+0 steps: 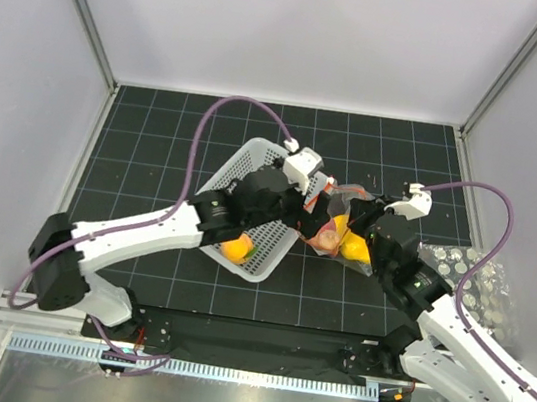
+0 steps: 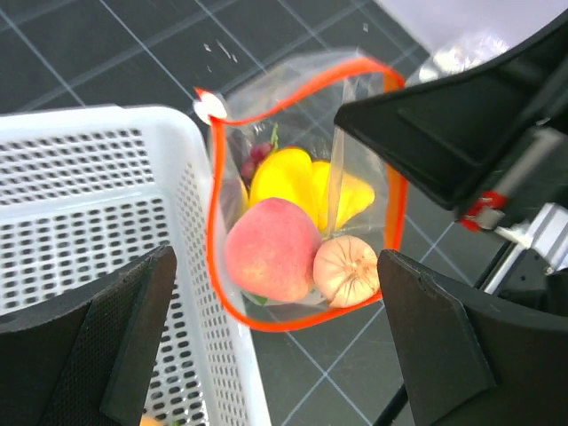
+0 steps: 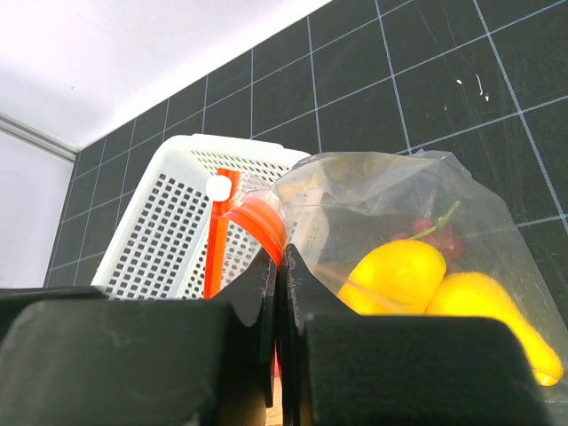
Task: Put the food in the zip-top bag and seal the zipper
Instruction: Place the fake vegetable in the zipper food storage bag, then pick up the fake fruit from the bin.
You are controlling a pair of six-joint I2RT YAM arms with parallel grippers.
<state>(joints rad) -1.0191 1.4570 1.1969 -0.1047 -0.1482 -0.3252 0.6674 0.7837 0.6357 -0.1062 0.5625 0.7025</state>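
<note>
Your bag [image 2: 297,111] sits mouth-open on the bench [image 2: 80,53], at 3 o'clock from the basket [image 2: 89,204], holding a peach [image 2: 271,250], a pear [image 2: 282,182] and other fruit. Right fingers [image 3: 253,288] are clamped on its zipper [image 2: 396,213]. Left fingers [image 2: 98,355] stand wide apart over the mouth, gripping nothing.

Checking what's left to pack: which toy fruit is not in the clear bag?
The yellow-orange plastic fruit in the white perforated basket; the pink peach and the others lie inside the clear zip-top bag.
</note>
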